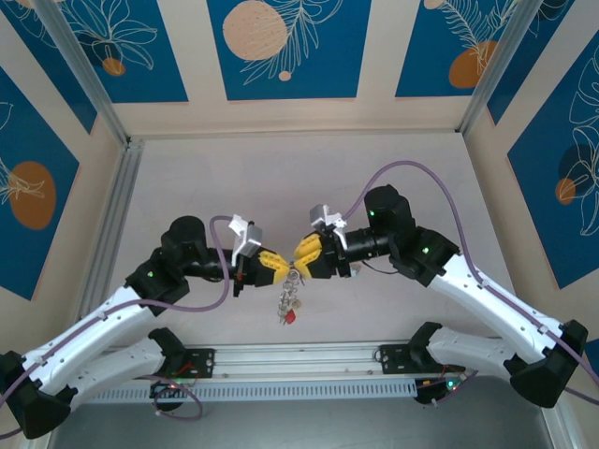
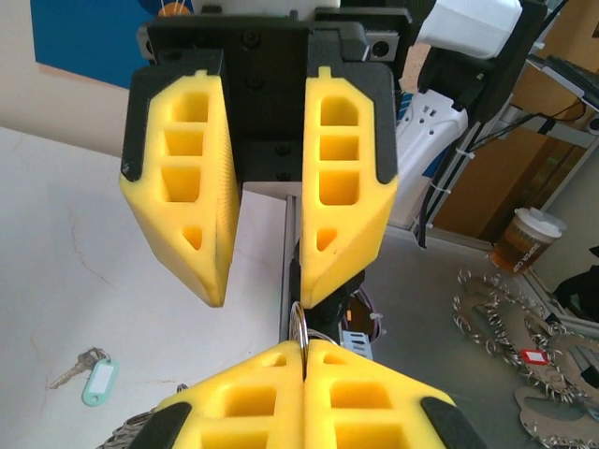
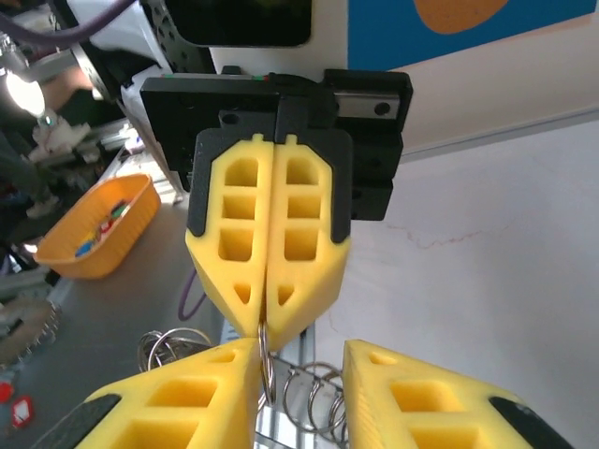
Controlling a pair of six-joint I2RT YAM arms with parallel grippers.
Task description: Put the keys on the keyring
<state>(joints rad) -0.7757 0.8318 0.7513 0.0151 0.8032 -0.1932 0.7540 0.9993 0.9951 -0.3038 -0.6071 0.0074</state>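
In mid-frame the left gripper [image 3: 266,318] is clamped on the keyring [image 3: 268,365], and the right gripper [image 2: 264,290] stands parted. Best hold the ring steady and fetch the teal key [image 2: 96,382], right of centre.

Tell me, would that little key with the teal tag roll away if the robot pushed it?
Probably not: the key and its teal tag lie flat on the table, so they would likely slide. It looks tiny, so probably light. Tag and key seem loosely joined, so it might flop when lifted.
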